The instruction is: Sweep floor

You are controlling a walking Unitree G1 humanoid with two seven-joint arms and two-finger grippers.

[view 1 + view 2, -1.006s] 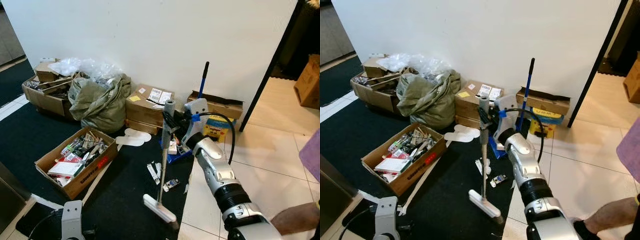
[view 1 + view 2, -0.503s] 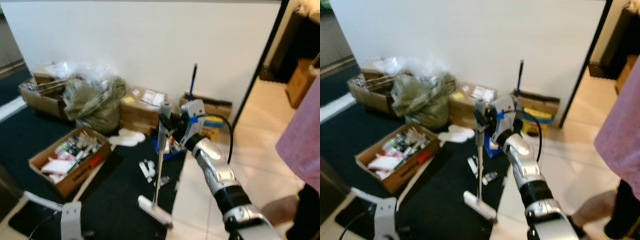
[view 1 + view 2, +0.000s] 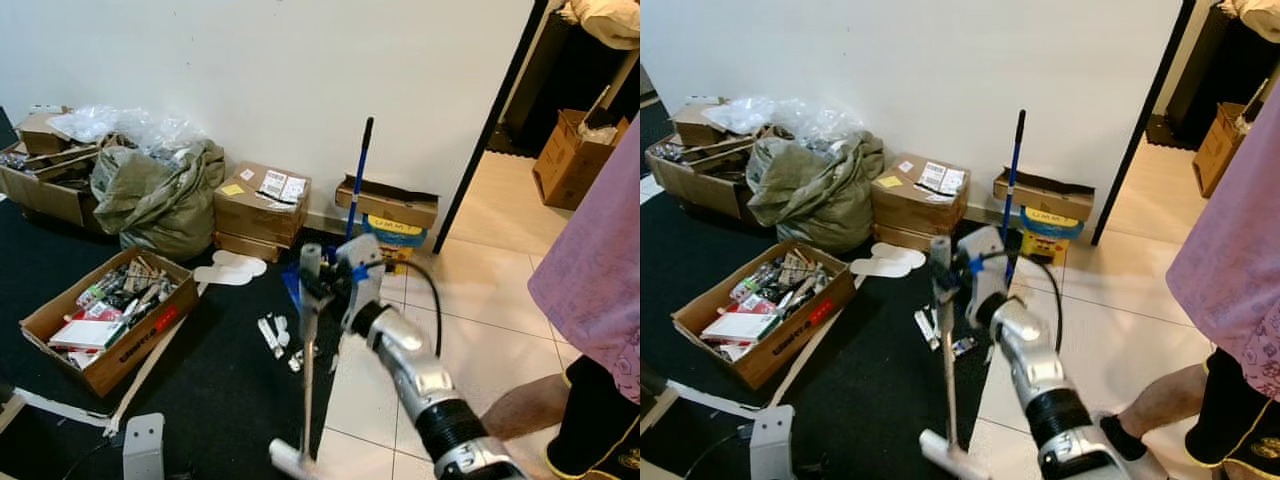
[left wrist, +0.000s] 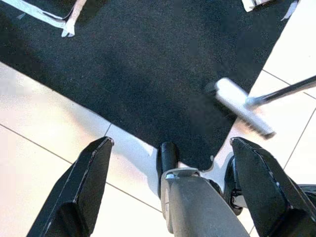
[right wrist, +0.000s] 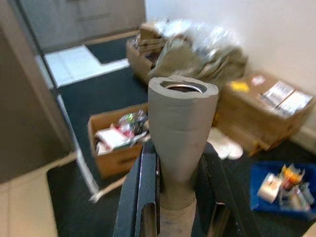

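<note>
I see the right gripper (image 5: 180,197) with jaws clamped on the broom (image 3: 306,370) handle, upright, head at the black mat (image 3: 230,390) edge. Left gripper (image 4: 168,182) hangs low over the floor (image 4: 44,148), jaws wide open, holding nothing.

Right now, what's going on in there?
The right gripper is shut on the grey broom handle, holding the broom upright with its head at the edge of the black mat, next to the tiled floor. Scraps of litter lie on the mat just beyond it. The left gripper hangs open over the mat's edge. A person in a pink top stands on the robot's right.
</note>
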